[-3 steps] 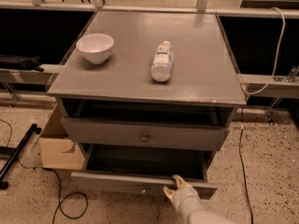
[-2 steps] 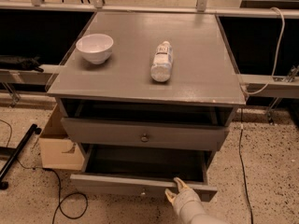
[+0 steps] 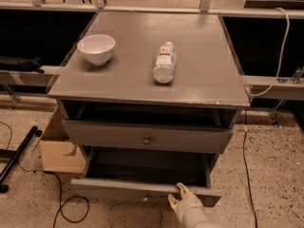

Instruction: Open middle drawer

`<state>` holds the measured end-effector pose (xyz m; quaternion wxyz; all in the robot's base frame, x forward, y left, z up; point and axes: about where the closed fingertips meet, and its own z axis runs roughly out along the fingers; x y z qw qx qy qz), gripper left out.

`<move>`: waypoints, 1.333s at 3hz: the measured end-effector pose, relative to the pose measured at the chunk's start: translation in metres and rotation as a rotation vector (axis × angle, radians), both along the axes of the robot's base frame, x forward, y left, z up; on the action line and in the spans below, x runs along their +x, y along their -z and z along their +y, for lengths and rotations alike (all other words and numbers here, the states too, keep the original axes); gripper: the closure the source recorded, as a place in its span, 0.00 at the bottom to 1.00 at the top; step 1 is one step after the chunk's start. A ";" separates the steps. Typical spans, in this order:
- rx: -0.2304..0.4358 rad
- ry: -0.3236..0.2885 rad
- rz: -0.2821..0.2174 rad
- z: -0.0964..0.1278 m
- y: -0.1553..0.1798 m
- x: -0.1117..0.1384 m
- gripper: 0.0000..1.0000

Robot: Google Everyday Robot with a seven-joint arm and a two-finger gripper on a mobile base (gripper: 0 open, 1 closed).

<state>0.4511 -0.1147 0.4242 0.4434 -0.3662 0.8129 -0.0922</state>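
Camera view is showing the middle drawer (image 3: pixel 110 187) already standing well out beneath the upper drawer (image 3: pixel 104 134). The gripper (image 3: pixel 176 196), jaws spread, is touching its front rim, so little pulling seems left.

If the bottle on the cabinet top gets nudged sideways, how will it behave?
The bottle lies on its side, so it would probably roll. It looks like plastic, so likely light. The gripper is down at the middle drawer front, away from it.
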 end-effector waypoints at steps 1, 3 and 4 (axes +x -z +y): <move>-0.007 0.006 0.004 -0.001 -0.002 -0.007 1.00; -0.004 0.014 0.007 -0.006 -0.002 -0.015 1.00; -0.004 0.014 0.008 -0.006 -0.005 -0.015 1.00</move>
